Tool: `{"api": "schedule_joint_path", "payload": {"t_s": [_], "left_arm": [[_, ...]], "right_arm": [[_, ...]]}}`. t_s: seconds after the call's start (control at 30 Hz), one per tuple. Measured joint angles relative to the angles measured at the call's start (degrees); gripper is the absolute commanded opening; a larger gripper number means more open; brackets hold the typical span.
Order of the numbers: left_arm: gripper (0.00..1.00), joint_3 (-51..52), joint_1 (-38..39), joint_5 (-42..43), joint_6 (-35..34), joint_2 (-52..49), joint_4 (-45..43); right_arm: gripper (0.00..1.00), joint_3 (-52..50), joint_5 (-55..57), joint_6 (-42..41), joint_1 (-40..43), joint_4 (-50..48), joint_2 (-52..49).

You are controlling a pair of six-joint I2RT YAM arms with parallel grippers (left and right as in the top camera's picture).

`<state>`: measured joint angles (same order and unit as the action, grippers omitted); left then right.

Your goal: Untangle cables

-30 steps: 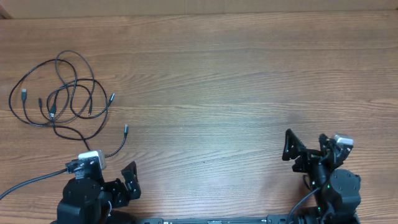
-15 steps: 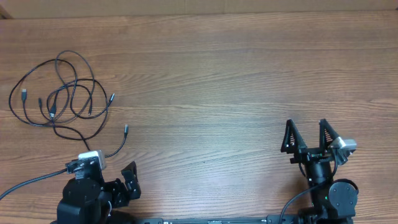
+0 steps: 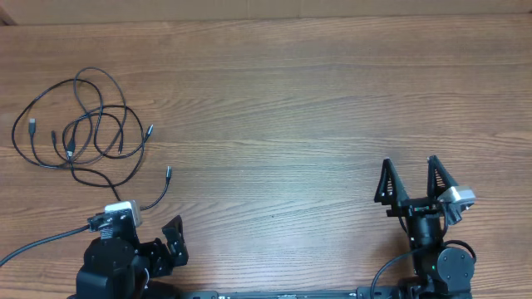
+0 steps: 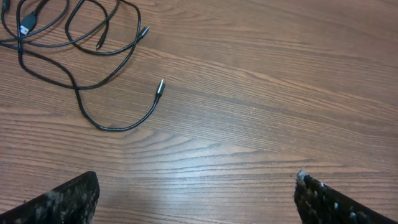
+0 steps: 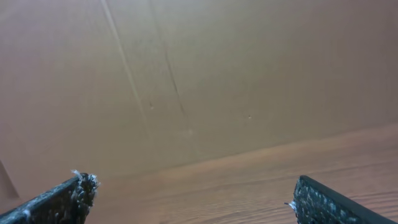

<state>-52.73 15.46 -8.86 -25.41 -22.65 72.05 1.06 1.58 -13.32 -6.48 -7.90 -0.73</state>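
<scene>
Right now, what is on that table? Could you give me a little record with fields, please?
surface: wooden table
cables: thin, black, lying in overlapping loops at the far left, tangled
loose end: silvery plug tip, lying just outside the loops on the near side
left gripper: open, empty, at the near edge, short of the cables
right gripper: open, empty, at the near right, far from the cables
contact: neither gripper touches a cable

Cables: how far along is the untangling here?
Done: nothing; the cables lie in one overlapping tangle. In hand: nothing; the left end effector and right end effector are both open and empty. Left: every separation.
</scene>
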Motion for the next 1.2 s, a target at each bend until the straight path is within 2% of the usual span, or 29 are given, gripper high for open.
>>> {"api": "schedule_joint_path", "payload": {"t_s": [0.33,1.2], "left_arm": [[1.0,0.0,0.0,0.0,0.02,0.0,-0.02],[1.0,0.0,0.0,0.0,0.0,0.0,0.0]], "right_arm": [[1.0,0.0,-1.38,7.39,0.0,12.59,0.04],[1.0,0.0,-1.4,8.61,0.0,13.05,0.04]]}}
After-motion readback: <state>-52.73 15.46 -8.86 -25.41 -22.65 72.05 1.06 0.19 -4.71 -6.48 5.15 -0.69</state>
